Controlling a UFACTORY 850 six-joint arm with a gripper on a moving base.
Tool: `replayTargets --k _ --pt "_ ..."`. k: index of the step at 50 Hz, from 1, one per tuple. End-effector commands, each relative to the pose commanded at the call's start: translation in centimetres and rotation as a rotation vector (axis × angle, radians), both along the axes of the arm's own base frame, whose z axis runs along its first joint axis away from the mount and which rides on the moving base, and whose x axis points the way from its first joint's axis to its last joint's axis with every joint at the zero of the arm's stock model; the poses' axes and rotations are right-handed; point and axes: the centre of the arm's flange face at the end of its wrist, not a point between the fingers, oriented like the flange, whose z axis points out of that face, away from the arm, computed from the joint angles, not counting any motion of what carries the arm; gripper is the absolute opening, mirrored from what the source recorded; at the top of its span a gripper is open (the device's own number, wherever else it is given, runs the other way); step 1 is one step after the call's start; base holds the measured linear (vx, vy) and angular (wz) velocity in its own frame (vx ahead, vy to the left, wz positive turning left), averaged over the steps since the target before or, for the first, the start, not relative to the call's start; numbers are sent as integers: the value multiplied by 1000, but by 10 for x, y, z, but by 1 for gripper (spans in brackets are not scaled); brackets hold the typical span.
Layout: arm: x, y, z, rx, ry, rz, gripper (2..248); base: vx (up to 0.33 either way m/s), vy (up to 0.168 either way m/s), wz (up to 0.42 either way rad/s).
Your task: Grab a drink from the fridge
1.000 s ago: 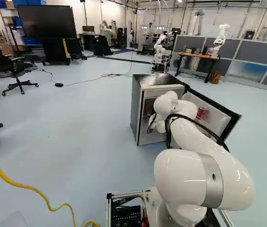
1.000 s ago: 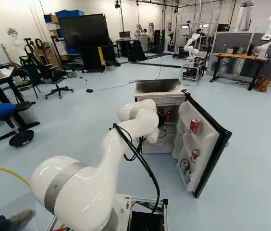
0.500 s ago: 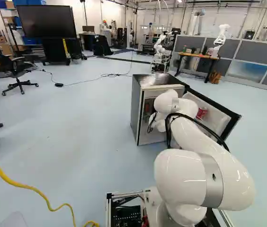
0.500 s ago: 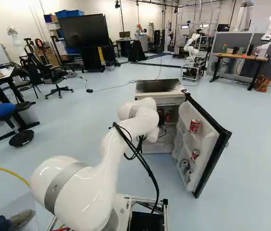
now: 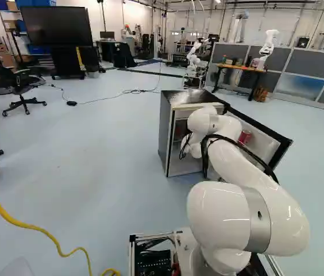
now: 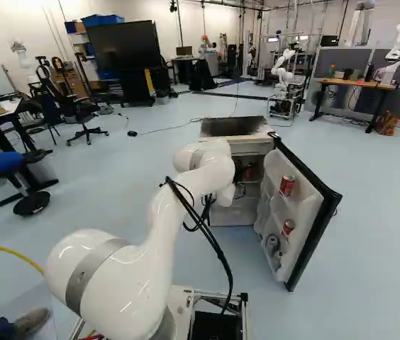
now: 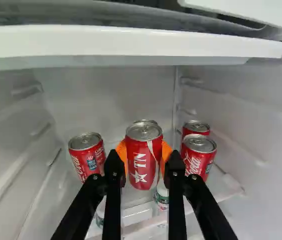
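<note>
Drink can (image 7: 140, 176) is upright inside the fridge (image 5: 165, 132), gripped between the orange pads (image 7: 166, 151) of the end effector (image 7: 144, 156), which is closed to the can's width. Contact with the lower shelf (image 7: 225, 188) cannot be confirmed. Apply even pressure, keep the can level, and withdraw straight out beneath the upper shelf (image 7: 131, 42), clear of the neighbouring cans (image 7: 87, 156). Arm (image 6: 159, 237) reaches forward, bent, its wrist at the fridge opening; retract fully before turning past the open door (image 6: 313, 237)
</note>
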Motion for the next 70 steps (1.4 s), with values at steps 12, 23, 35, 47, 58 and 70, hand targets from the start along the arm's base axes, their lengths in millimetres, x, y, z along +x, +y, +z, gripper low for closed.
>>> replayTargets --k 12,23,35,47,58,70 --pt "-12 2 6 9 29 -3 88 0 0 0" --pt "-28 4 14 21 65 -7 88 0 0 0" --pt "-48 6 26 34 105 -12 88 0 0 0" --pt "-69 9 50 45 138 -18 88 0 0 0" --pt "-89 12 73 54 164 -24 88 0 0 0" --pt "-111 15 96 62 188 -30 88 0 0 0"
